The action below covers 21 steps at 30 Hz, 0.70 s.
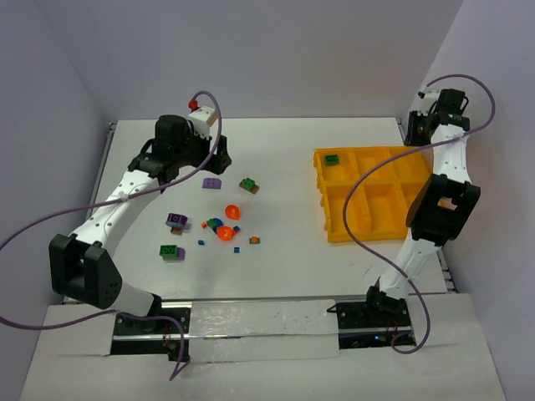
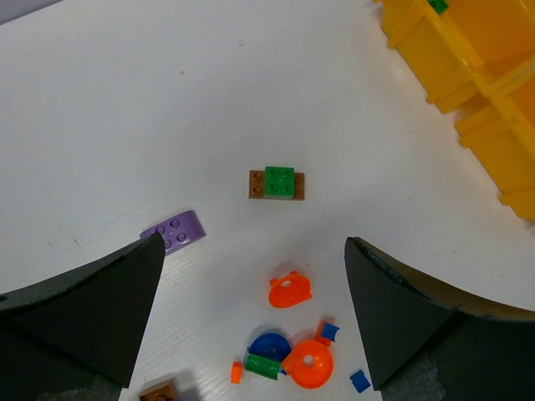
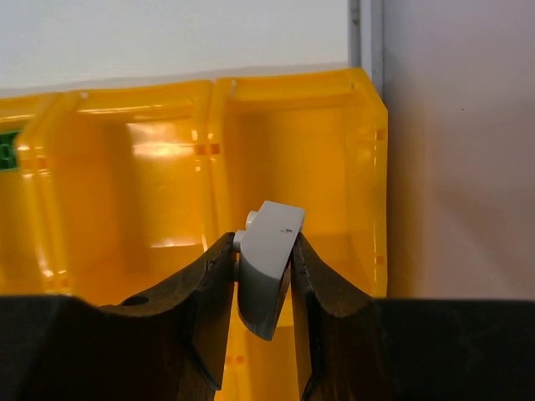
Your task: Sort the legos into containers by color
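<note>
Right gripper [image 3: 261,247] pinches grey brick [image 3: 269,271] — left gripper [image 2: 252,245] wide.

Lower part of the gray piece [image 3: 267,276] is hidden inside my right gripper [image 3: 261,242]. Green brick [image 3: 7,152] in the tray [image 3: 368,167] is cut by the left edge. Left wrist view crops a brown brick [image 2: 159,391] at the bottom. From above, the tiny bits [image 1: 236,249] are too small to tell shape.

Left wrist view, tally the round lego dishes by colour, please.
Orange dishes: 2
Blue dish: 1
Total: 3
</note>
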{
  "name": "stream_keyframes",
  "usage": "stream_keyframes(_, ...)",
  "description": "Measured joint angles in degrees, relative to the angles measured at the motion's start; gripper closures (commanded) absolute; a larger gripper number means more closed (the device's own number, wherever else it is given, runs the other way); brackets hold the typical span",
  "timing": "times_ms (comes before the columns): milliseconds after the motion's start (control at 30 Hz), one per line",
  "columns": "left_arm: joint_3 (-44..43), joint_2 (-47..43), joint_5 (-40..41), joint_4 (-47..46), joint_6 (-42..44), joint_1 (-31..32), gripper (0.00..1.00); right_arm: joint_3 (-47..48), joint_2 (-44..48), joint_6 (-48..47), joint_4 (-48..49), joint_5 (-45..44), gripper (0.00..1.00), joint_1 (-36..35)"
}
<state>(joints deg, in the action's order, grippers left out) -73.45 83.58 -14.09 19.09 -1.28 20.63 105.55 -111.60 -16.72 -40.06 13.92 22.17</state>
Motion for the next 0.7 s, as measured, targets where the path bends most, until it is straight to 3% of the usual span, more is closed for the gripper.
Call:
stream_keyframes(500, -2.5, 1.6, 4.2, 2.3, 0.4, -0.2, 0.01, 9.3, -15.6, -1.8, 0.1, -4.7, 0.99, -0.6)
stream_keyframes(600, -3.6, 2.8, 4.9, 2.8, 0.4, -0.3, 0.01, 9.6, -17.3, -1.8, 0.4, -5.5, 0.97, -0.9)
stream_keyframes(700, -4.6, 4.1, 5.2, 3.5, 1.0, -0.5, 0.01, 9.6, -19.2, -2.0, 0.6, -6.1, 0.86, -1.2)
